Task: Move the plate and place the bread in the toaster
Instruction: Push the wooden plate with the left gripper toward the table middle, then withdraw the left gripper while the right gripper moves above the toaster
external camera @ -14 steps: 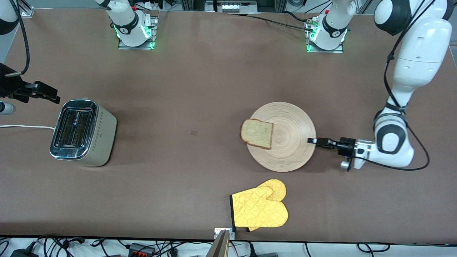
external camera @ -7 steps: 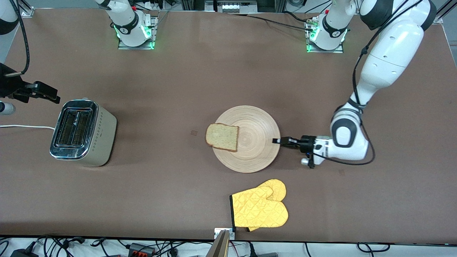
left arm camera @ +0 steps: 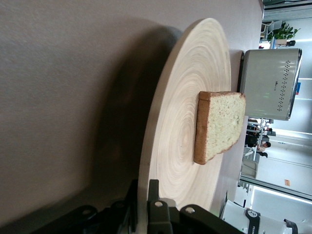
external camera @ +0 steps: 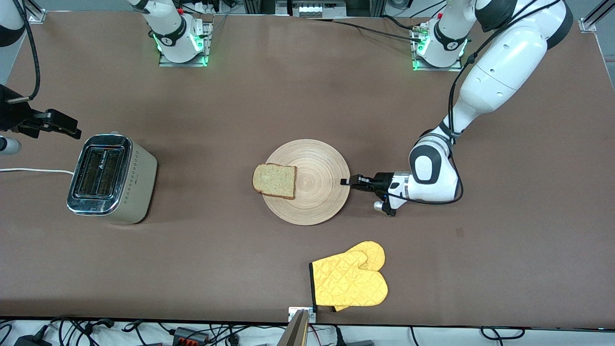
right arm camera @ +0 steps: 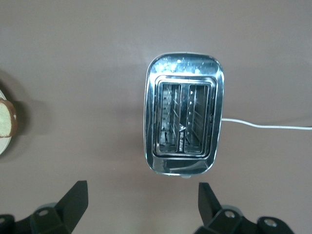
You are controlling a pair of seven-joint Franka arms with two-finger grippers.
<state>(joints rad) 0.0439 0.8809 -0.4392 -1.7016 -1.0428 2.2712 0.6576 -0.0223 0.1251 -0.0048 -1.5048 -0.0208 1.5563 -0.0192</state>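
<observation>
The round light-wood plate lies mid-table with the bread on its edge toward the toaster. My left gripper lies low at the plate's rim toward the left arm's end, shut on that rim, one finger above and one below. The left wrist view shows the plate, the bread, the toaster and the left gripper. My right gripper hangs open and empty over the table beside the toaster. It looks down on the toaster, whose two slots hold nothing, with its own fingers wide apart.
A yellow oven mitt lies near the table's front edge, nearer the camera than the plate. The toaster's white cord runs off toward the right arm's end of the table. Bare brown table separates plate and toaster.
The left arm has slid the plate, bread still on it, along the table toward the toaster. The right arm has stayed still.
</observation>
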